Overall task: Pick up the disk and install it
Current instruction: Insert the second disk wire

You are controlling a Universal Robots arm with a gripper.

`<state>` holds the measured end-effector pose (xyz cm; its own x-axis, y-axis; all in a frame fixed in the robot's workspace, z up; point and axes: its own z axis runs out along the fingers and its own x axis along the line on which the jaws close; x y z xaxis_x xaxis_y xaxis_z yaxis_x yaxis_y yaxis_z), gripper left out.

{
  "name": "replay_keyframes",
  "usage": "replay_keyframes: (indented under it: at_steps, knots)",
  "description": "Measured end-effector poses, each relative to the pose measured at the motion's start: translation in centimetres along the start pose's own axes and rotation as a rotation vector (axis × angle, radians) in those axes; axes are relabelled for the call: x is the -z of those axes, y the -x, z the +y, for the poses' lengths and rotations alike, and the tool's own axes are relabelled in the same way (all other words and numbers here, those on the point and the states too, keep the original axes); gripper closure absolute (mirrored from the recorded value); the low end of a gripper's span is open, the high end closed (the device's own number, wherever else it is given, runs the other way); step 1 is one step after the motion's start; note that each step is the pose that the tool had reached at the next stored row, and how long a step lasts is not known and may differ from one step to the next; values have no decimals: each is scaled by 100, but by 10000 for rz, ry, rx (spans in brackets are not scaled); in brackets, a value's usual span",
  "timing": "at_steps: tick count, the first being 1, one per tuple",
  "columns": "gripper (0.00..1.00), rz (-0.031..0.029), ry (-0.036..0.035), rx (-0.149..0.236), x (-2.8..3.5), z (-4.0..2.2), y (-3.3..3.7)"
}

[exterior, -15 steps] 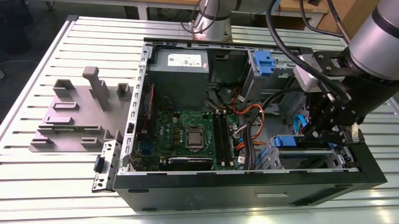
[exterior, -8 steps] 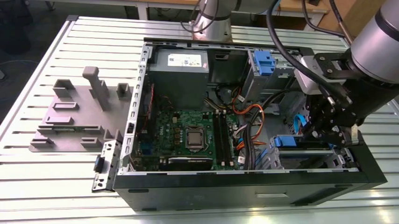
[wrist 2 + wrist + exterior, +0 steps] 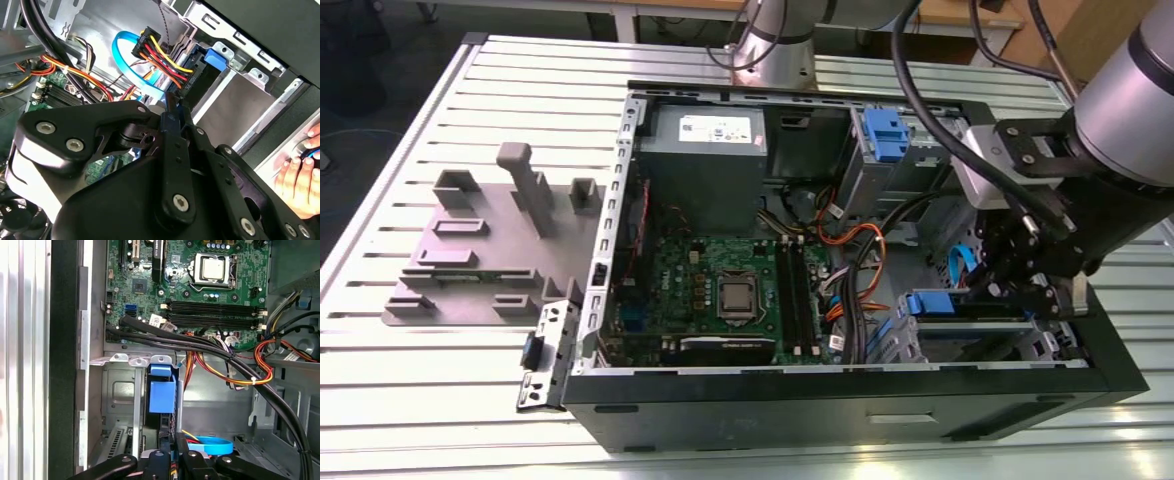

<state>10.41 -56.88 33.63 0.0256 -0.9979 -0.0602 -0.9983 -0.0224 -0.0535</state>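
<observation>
Claw (image 3: 1041,290) is down inside the open PC case (image 3: 854,400), at the drive bay near the case's front corner, on the exterior view's right. In both wrist views its fingers (image 3: 172,452) are pressed nearly together, thin gap only, tips at the back edge of the disk (image 3: 161,395); can't tell if they pinch it or just touch.

Disk sits directly ahead of the claw, blue carrier edge showing, standing on edge in the bay slot btwn silver metal rails (image 3: 136,405), tight fit both sides.

Room is cramped: blue cable loop (image 3: 131,62) and red/yellow power wires (image 3: 162,57) just beside the fingertips, black cable bundle (image 3: 210,347) crossing beyond the disk, motherboard (image 3: 200,285) further off. A person's hand (image 3: 300,172) rests outside the case wall.
</observation>
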Motion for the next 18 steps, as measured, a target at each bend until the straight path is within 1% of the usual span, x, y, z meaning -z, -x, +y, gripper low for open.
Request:
replay_keyframes:
  at_steps: [3,10,15,18]
  knots:
    - [84,-21,-2,-8,-7,0,-6]
    - [84,-98,-4,-30,-25,2,-16]
    - [84,-111,-5,-34,-28,2,-20]
    - [84,-116,-5,-34,-9,1,-19]
